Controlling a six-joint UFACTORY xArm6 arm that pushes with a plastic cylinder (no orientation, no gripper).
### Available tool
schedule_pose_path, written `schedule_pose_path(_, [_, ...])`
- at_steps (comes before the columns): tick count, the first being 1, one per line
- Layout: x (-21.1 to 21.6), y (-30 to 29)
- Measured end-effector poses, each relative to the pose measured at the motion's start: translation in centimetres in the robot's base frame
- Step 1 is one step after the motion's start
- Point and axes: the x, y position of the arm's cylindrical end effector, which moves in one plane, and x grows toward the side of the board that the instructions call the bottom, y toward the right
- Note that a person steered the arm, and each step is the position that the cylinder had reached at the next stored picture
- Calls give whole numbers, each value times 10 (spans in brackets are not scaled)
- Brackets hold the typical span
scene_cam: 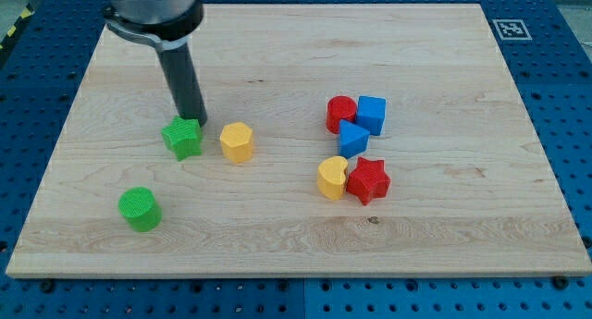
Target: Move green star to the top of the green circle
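Note:
The green star [183,138] lies on the wooden board [277,51], left of centre. The green circle [140,209] sits below and to the left of it, near the board's lower left. My tip [194,121] comes down from the view's top and stands right at the star's upper right edge, touching it or nearly so.
A yellow hexagon [237,142] lies just right of the green star. A cluster sits right of centre: a red cylinder [340,114], a blue cube [372,114], a blue triangle [352,138], a yellow heart [332,177] and a red star [368,180].

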Motion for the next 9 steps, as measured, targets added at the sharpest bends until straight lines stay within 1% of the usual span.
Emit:
schedule_pose_path(1, [-3,15])
schedule_pose_path(2, [18,0])
schedule_pose_path(3, [19,-28])
schedule_pose_path(4, [13,-28])
schedule_pose_path(5, [20,-28])
schedule_pose_path(7, [56,-28])
schedule_pose_path(8, [63,-28])
schedule_pose_path(9, [25,-36])
